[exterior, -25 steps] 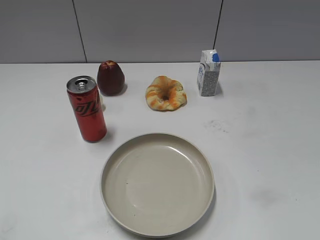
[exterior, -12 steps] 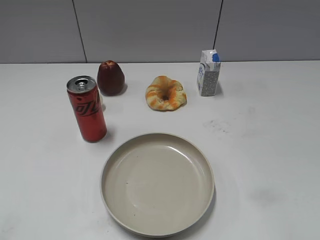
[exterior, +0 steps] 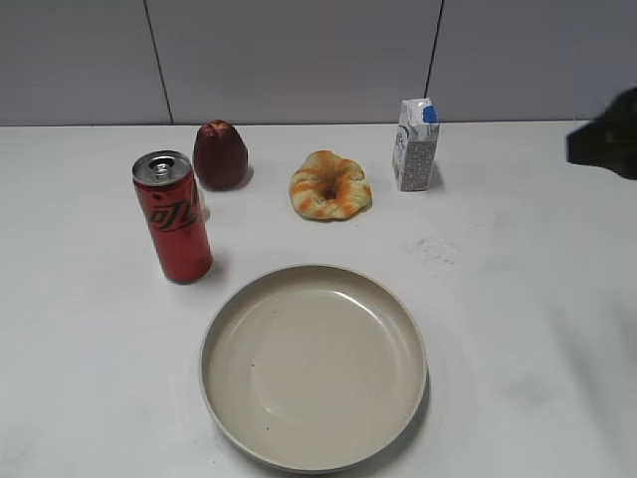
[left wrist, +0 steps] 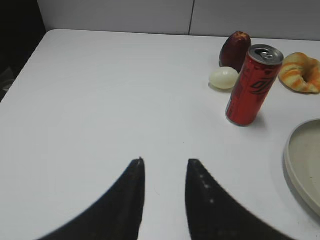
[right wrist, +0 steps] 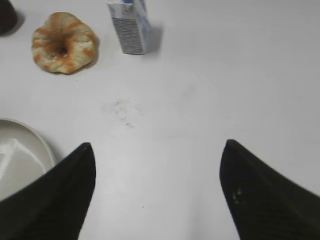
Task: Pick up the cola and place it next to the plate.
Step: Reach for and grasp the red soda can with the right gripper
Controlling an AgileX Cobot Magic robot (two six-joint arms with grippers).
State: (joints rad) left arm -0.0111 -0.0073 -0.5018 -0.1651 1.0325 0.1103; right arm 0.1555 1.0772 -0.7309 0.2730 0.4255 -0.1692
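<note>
The cola, upright at left of frame, looks rigid, smooth, slippery; grasp mid-body. Left gripper jaws narrowly parted, right gripper spread wide, both empty.

Right arm: only a dark blurred block at exterior view's right edge, gripper not discernible there. Plate cut by frame edge, right of left gripper; in right wrist view only its rim shows, up-left of right gripper. Carton top cropped, print unreadable
</note>
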